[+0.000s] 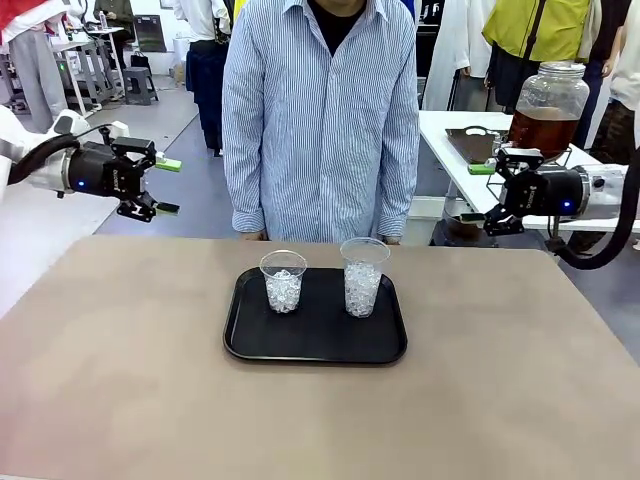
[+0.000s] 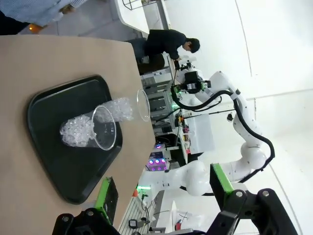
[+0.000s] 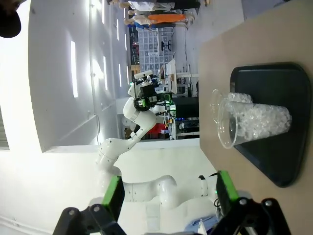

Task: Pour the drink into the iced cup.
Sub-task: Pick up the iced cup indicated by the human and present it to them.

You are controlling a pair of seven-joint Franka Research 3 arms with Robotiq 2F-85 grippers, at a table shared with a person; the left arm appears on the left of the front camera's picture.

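Left fingers and right fingers stood open, empty — you had the short iced cup and tall iced cup on a black tray between them, untouched.

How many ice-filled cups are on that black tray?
2: a shorter cup on the left half of the tray, a taller cup on its right half, standing apart. None looks hidden.
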